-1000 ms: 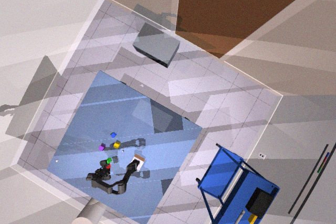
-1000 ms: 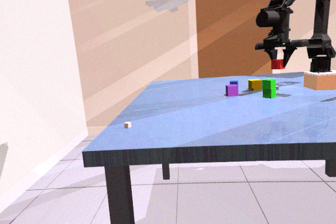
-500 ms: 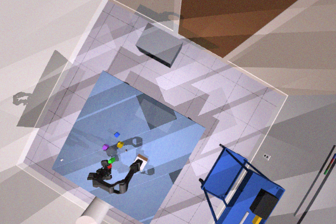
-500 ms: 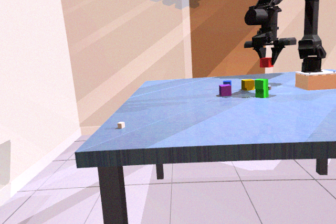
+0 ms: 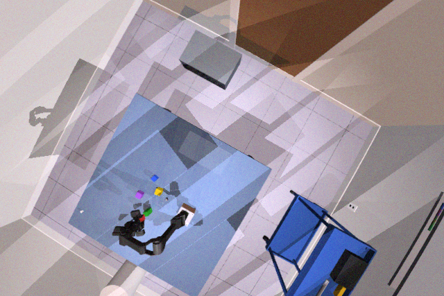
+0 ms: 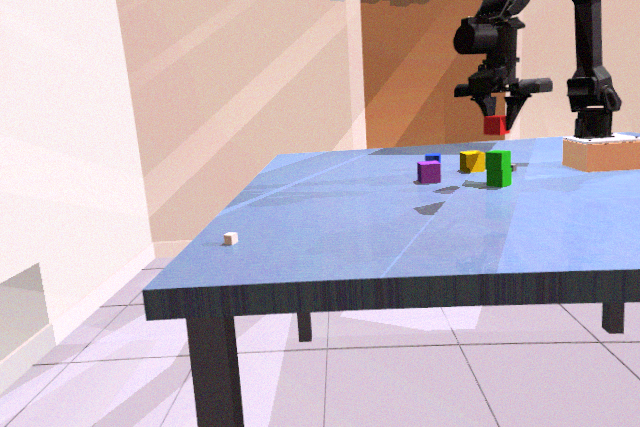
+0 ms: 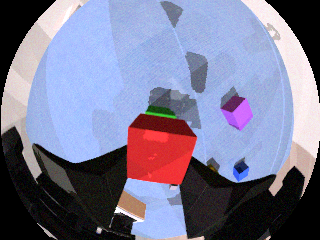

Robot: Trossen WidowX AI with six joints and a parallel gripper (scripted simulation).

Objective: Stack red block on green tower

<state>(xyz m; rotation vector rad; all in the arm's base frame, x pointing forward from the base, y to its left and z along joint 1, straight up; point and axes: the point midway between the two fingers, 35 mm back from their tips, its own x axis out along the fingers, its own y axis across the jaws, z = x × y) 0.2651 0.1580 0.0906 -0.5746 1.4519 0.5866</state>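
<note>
Red block [image 6: 494,124] hangs in the air, clamped between the dark fingers [image 6: 514,108] of the gripper [image 6: 498,111], well above the bench and near the green tower [image 6: 498,168]. In the exterior view the block looks almost directly over the tower; in the wrist view only a thin strip of the tower's green top [image 7: 160,111] shows past the block's far edge, so the alignment seems close, though I cannot tell from these angles whether it is truly centred. The main risk from here is an offset descent: if the block comes down with one edge overhanging, it could tip off once the grip opens, or a finger could graze the tower's upper cube and shove the two-high stack over. Letting go too high could also make the block bounce and slide. Close beside the tower sit a yellow cube [image 6: 471,160], a purple cube [image 6: 428,171] and a blue cube [image 6: 432,157], none touching it, and a small pale cube [image 6: 230,238] lies well apart near the bench's corner. The arm rises from a tan base block [image 6: 599,154]. The bench [image 6: 330,236] is a glossy blue slab on dark legs, standing on pale tiled floor between beige walls, with a blue cart [image 5: 296,213] off to one side.
</note>
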